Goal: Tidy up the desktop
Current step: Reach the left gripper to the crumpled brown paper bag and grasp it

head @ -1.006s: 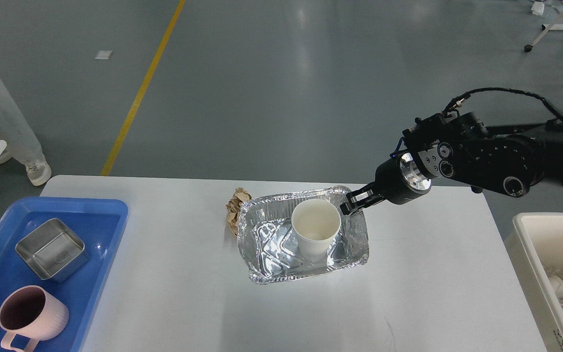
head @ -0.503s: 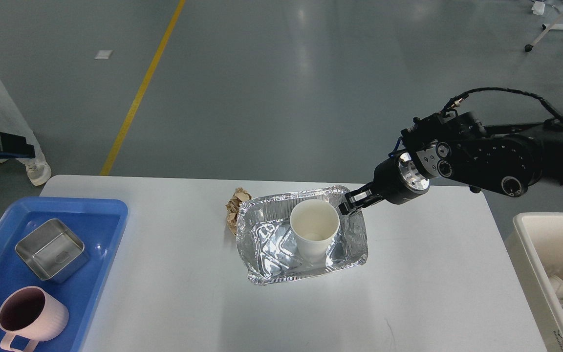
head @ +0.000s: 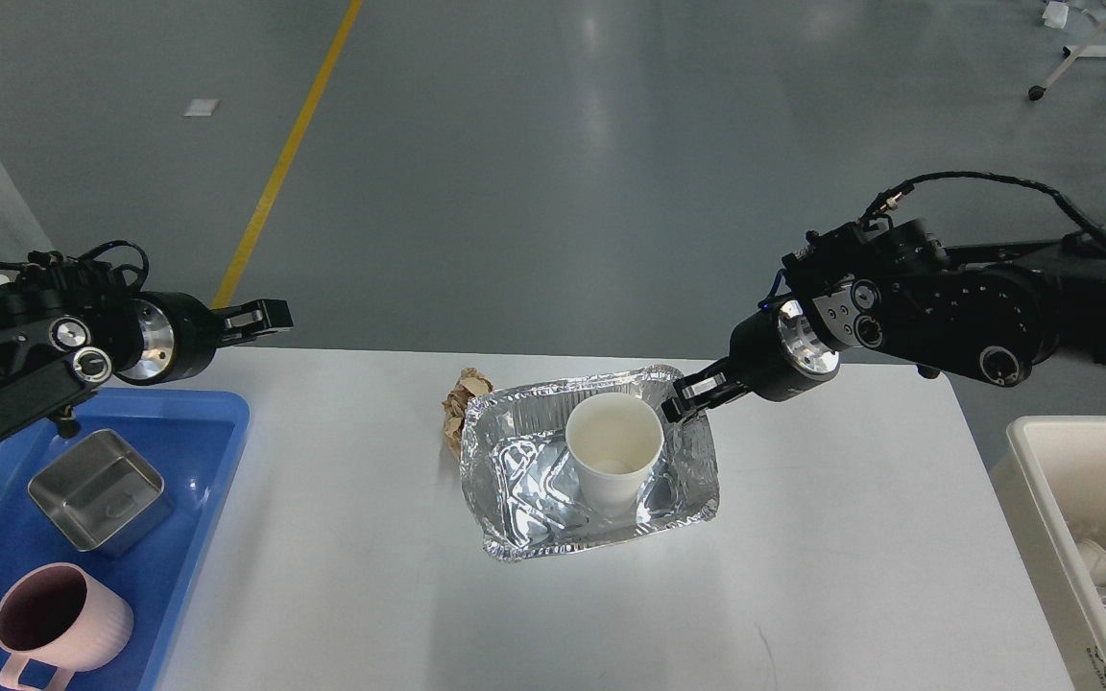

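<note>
At the far left a blue tray (head: pixel 217 408) sits on the bench (head: pixel 342 576) — the whitish-grey desktop that fills the lower half of the view — and holds a square steel tin (head: pixel 99 490) and, nearer the bottom edge, a pink mug (head: pixel 59 621). Above the tray's far end hangs the left gripper (head: pixel 263 317), its two fingers pointing right with a slim gap between them, gripping nothing. Near the bench's middle a crumpled brown paper wad (head: pixel 460 409) lies partly hidden by the left rim of a foil tray (head: pixel 515 470) raised above the bench, in which a white paper cup (head: pixel 613 449) stands upright. The right gripper (head: pixel 683 397) sits at the foil tray's far right corner — whether its fingers are apart or pinching the rim I cannot tell. At the far right stands a cream bin (head: pixel 1033 499). No writing can be read.
</note>
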`<action>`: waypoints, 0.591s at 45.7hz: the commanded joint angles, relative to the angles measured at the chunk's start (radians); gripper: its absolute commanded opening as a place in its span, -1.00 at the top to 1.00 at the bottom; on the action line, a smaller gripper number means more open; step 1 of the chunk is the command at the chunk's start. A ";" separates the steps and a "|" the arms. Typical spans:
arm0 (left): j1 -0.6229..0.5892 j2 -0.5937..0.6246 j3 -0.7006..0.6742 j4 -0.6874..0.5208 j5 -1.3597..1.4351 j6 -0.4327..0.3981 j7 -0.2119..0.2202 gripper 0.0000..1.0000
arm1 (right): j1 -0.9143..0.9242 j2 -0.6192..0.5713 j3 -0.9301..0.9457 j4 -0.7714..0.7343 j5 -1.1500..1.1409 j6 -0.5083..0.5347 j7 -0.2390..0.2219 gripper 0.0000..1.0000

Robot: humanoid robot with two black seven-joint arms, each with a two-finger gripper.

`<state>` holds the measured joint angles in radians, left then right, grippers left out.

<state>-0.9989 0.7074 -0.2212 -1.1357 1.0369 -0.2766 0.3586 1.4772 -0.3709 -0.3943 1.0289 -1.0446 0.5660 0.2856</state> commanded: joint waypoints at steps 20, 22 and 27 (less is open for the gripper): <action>0.121 -0.420 0.002 0.289 0.163 0.146 -0.009 -0.42 | 0.000 0.010 0.000 -0.012 0.002 0.000 0.001 1.00; 0.132 -0.430 0.002 0.289 0.161 0.163 -0.010 -0.43 | 0.000 0.010 0.000 -0.013 0.002 0.000 0.001 1.00; 0.154 -0.462 0.003 0.290 0.163 0.238 -0.012 -0.43 | 0.000 0.010 0.000 -0.013 0.002 -0.001 0.000 1.00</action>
<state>-0.8669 0.2765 -0.2180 -0.8468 1.1999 -0.1062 0.3487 1.4773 -0.3604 -0.3943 1.0160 -1.0431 0.5660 0.2859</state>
